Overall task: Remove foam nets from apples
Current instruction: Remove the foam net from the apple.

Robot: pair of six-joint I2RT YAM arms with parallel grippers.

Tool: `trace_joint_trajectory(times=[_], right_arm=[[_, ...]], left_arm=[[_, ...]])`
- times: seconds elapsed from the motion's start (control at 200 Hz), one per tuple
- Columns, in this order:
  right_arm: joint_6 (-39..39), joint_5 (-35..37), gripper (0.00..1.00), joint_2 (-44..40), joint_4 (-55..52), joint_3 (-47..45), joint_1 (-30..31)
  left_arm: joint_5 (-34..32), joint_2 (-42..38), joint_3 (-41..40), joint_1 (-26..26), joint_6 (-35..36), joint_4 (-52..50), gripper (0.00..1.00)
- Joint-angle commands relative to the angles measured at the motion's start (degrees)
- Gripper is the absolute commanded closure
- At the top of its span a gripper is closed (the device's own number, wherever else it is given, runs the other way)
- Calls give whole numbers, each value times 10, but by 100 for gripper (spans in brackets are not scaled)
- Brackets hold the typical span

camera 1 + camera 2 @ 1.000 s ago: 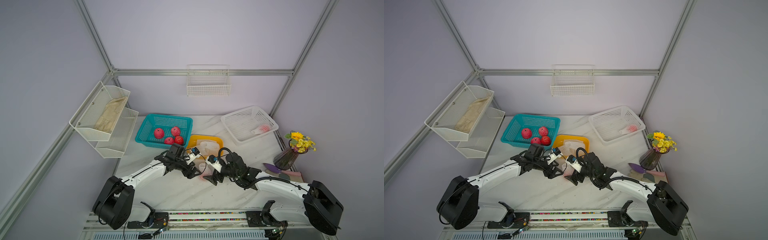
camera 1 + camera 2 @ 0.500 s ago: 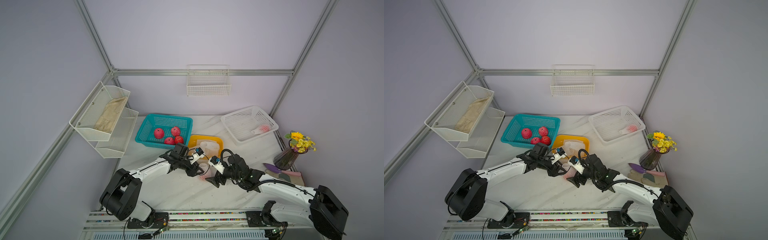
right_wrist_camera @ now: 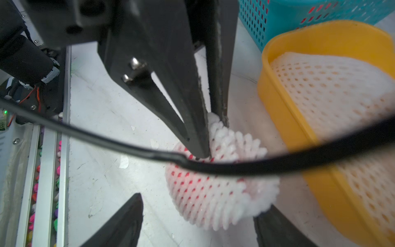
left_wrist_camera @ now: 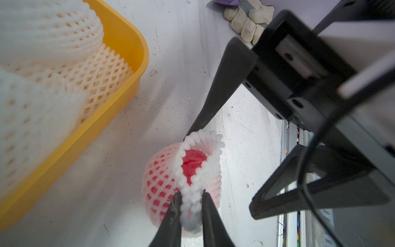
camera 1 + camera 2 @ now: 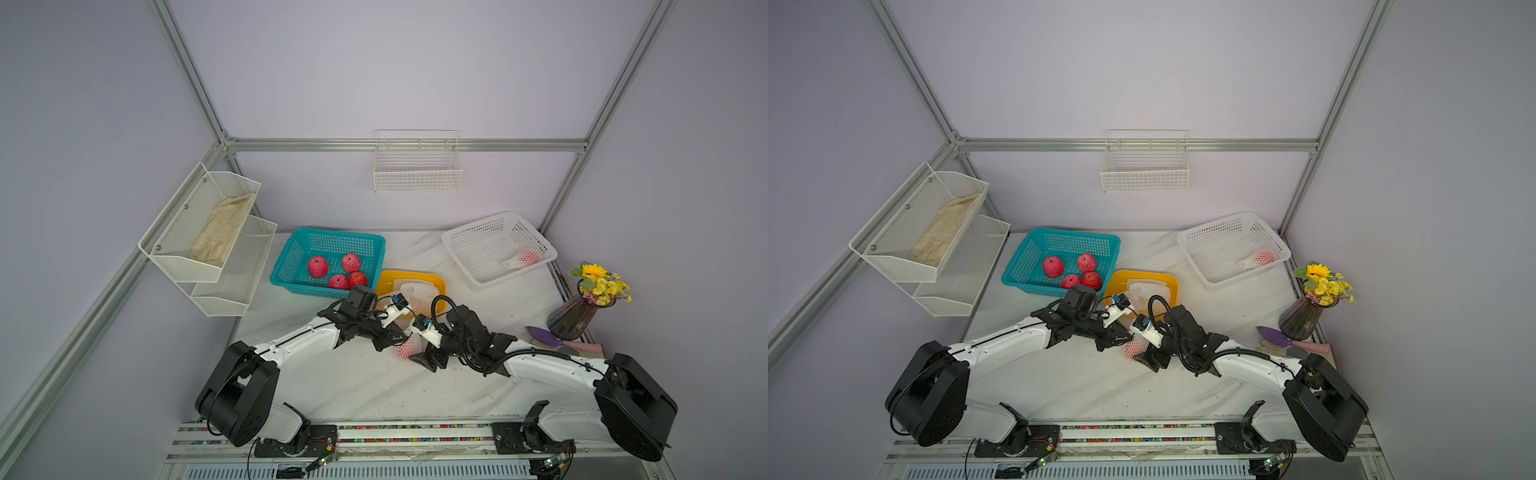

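White foam net (image 4: pixel 158 181) with a red apple (image 4: pixel 192 164) inside lies on the table (image 5: pixel 365 386) at mid-frame in both top views, just below the yellow tray (image 5: pixel 382 278). Left gripper (image 4: pixel 190 198) pinches the net's frilled rim. Right gripper (image 3: pixel 197 206) has its fingers spread wide either side of the net, seemingly not gripping.

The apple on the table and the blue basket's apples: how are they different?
The table apple wears a net; the basket apples are bare. The table apple lies on the table; the basket apples share a basket. The left pincer pinches the table apple's net; no pincer touches the basket apples. All are red.
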Motion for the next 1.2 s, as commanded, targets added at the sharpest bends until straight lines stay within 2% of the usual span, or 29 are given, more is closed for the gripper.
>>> trace_joint_trajectory(times=[0.0, 0.15, 0.215, 0.4, 0.65, 0.735, 0.81, 1.195], right_arm=[[-11, -32, 25, 11, 30, 14, -9], [-17, -58, 34, 24, 33, 22, -17], [-21, -81, 42, 38, 41, 22, -23], [-14, -126, 45, 51, 105, -2, -35], [-34, -161, 50, 69, 115, -5, -40], [-38, -174, 56, 85, 115, 1, -42], [-41, -178, 65, 89, 115, 5, -44], [-49, -208, 89, 71, 110, 24, -44]], left_arm=[[0, -53, -16, -3, -2, 21, 83], [-4, -75, -37, -3, -5, 22, 84], [-5, -78, -41, -3, -5, 21, 84], [-11, -84, -49, -3, -6, 18, 86], [-8, -71, -49, -3, -10, 34, 89], [-8, -74, -50, -3, -13, 43, 89], [-7, -78, -54, -3, -13, 47, 89], [-18, -69, -58, -2, -13, 47, 89]])
